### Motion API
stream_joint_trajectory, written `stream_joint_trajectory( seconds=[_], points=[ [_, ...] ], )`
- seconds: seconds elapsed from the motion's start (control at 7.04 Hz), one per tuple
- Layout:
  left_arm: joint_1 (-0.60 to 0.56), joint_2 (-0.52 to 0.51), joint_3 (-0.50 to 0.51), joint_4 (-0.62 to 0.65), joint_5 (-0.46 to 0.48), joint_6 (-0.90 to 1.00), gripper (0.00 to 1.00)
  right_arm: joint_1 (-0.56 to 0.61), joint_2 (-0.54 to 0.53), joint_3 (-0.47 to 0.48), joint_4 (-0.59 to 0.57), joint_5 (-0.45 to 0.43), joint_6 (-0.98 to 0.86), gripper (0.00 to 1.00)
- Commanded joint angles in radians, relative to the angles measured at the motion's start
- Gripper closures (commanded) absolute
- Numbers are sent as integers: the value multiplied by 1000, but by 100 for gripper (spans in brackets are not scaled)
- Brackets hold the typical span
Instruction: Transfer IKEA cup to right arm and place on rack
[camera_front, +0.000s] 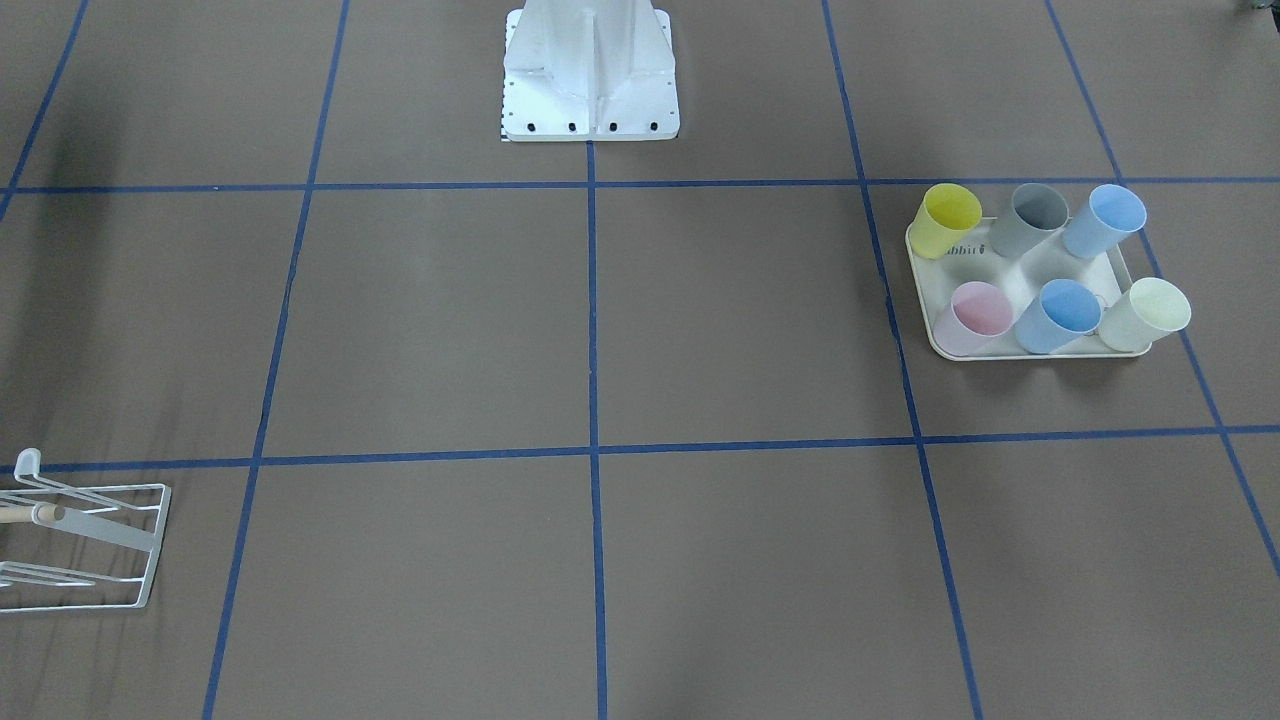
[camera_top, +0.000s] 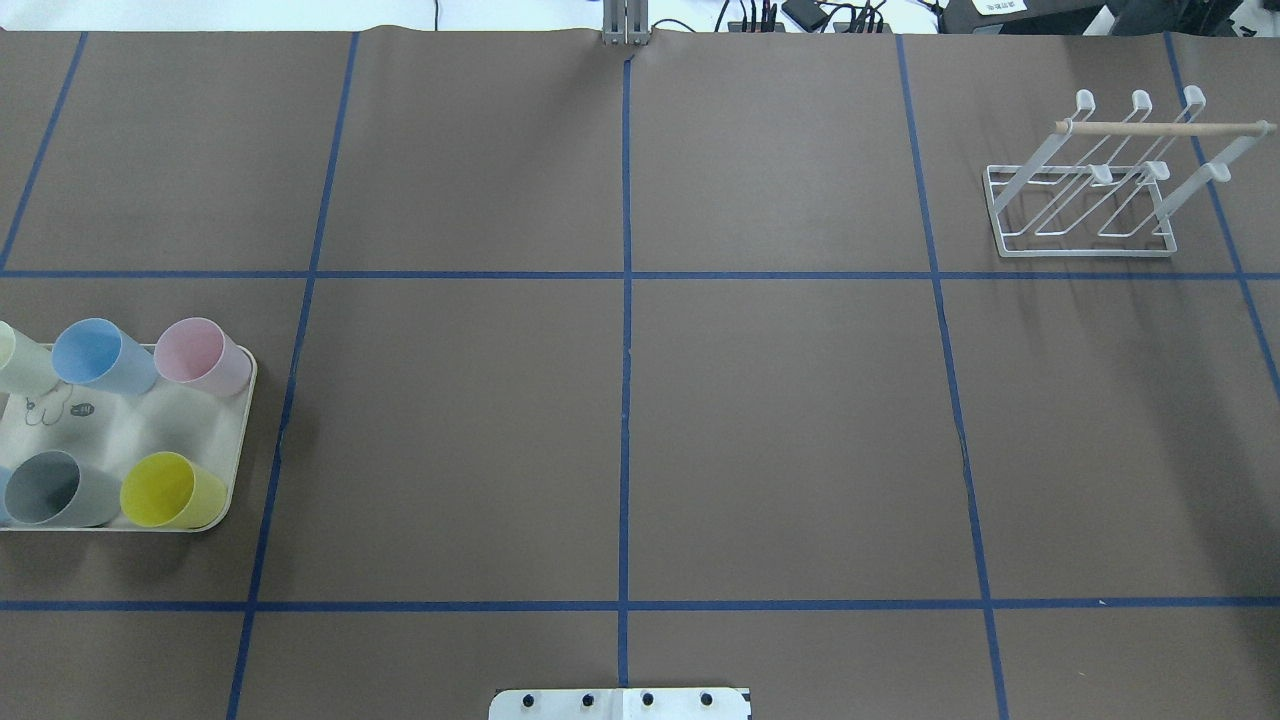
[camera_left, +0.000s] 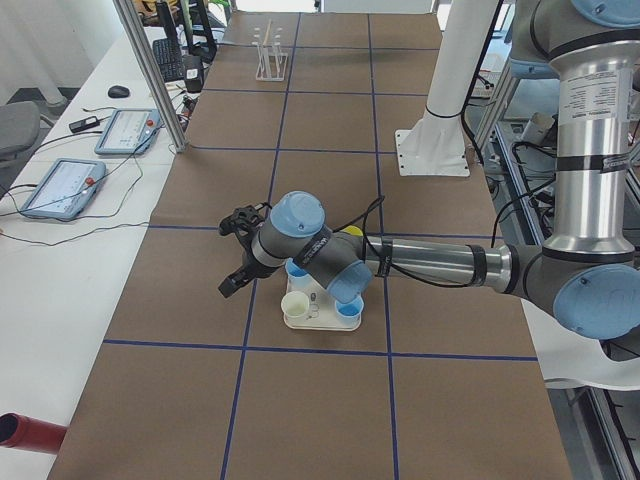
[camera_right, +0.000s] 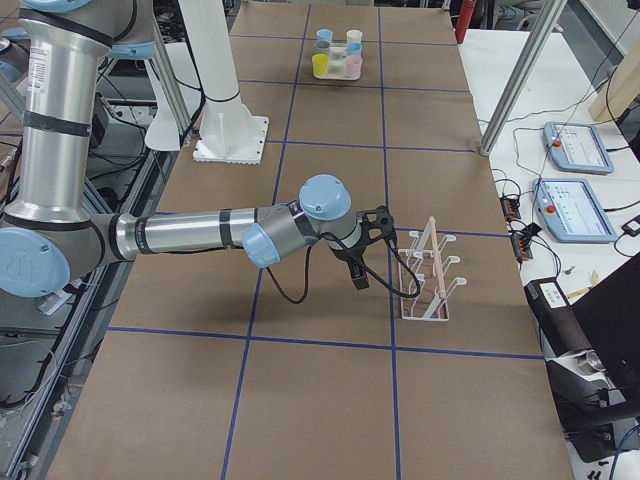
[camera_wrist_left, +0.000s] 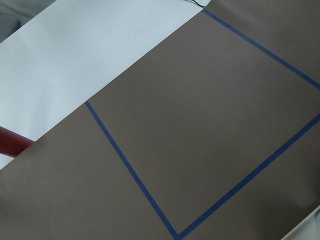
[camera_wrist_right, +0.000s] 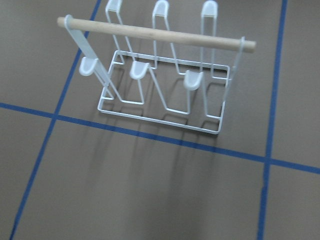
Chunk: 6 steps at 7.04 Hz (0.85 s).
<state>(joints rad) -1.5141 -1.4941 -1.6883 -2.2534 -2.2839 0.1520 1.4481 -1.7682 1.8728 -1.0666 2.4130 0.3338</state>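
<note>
Several pastel IKEA cups, among them a yellow one (camera_front: 950, 218) and a pink one (camera_front: 978, 315), stand on a cream tray (camera_front: 1000, 265). They also show at the left edge of the overhead view, the pink cup (camera_top: 200, 355) among them. The white wire rack (camera_top: 1090, 190) with its wooden rod stands bare at the far right and fills the right wrist view (camera_wrist_right: 165, 85). My left gripper (camera_left: 232, 262) hovers beside the tray, seen only in the exterior left view. My right gripper (camera_right: 362, 268) hangs just short of the rack (camera_right: 430, 280). Both are open.
The robot's white base plate (camera_front: 590, 90) sits mid-table at its edge. Blue tape lines grid the brown table cover. A side table holds tablets (camera_left: 65, 185) and a metal post (camera_left: 150, 70). A red cylinder (camera_left: 30, 432) lies near that table's corner.
</note>
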Motion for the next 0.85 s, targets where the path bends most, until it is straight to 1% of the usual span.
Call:
stream_joint_trajectory(
  seconds=[0.0, 0.14, 0.28, 0.43, 0.57, 0.71],
  points=[
    [40, 62, 36, -88, -3, -75, 0, -160, -28, 15, 154, -34, 219, 1],
    [96, 112, 44, -209, 3, -209, 0, -237, -31, 49, 154, -129, 300, 1],
    [168, 145, 74, -362, 10, -336, 0, -300, -31, 61, 154, -203, 345, 1],
    [208, 147, 135, -444, 21, -372, 0, -322, -24, 68, 154, -207, 361, 1],
    [247, 146, 165, -489, 111, -387, 0, -330, -20, 75, 154, -213, 370, 0],
    [270, 141, 173, -491, 144, -406, 1, -333, -20, 75, 154, -213, 370, 0]
  ],
)
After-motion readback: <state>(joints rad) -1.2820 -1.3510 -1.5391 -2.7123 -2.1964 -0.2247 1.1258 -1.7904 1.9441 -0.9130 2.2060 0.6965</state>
